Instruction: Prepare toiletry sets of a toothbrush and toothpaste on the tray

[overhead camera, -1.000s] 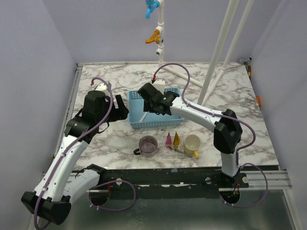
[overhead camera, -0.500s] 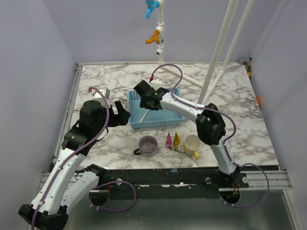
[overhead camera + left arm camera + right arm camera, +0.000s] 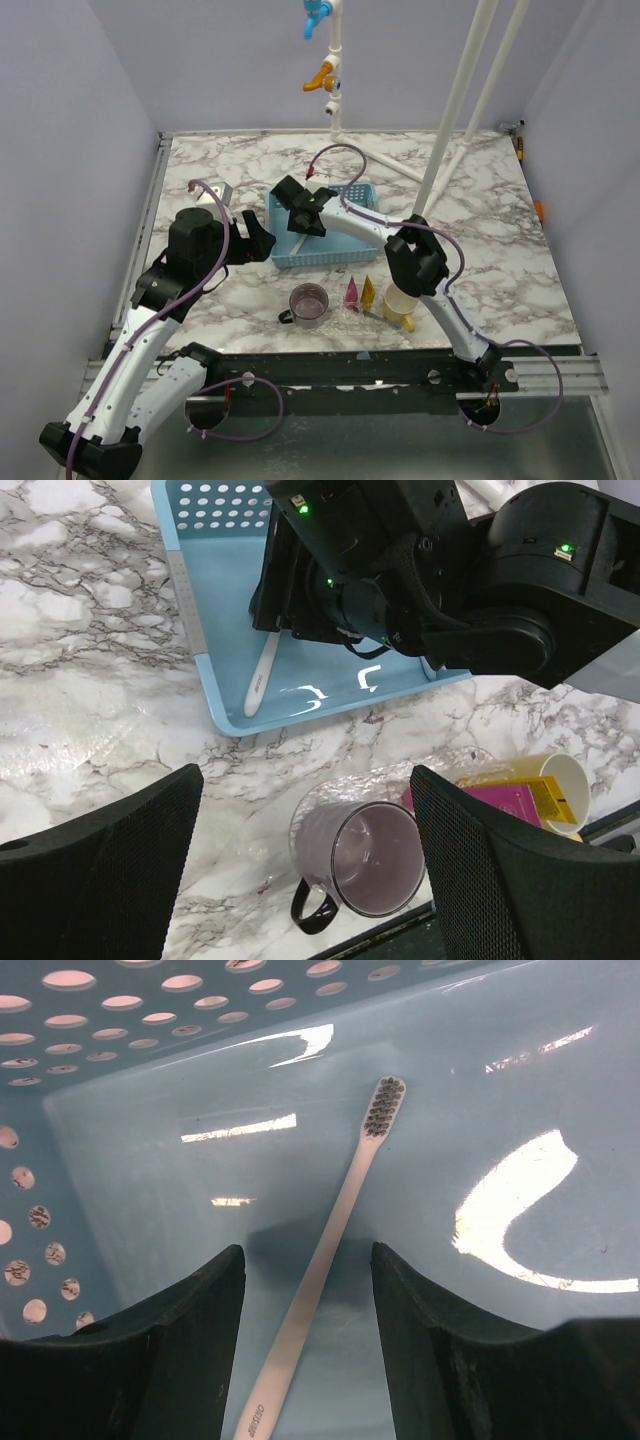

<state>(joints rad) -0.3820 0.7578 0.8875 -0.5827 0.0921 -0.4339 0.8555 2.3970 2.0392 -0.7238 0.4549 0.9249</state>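
Shifted left inside the blue basket (image 3: 300,259), right tool (image 3: 308,1360) straddles the toothbrush (image 3: 345,1195), half-open; left tool (image 3: 305,870) gapes wide nearby.

The marbled surface (image 3: 500,220) is carrying a light-blue perforated basket (image 3: 320,260) near its middle. Toward 6 o'clock from the basket, a clear tray (image 3: 342,315) is sitting near the edge, with a purple mug (image 3: 309,302) standing at its 9 o'clock and a yellow mug (image 3: 400,309) at its 3 o'clock.
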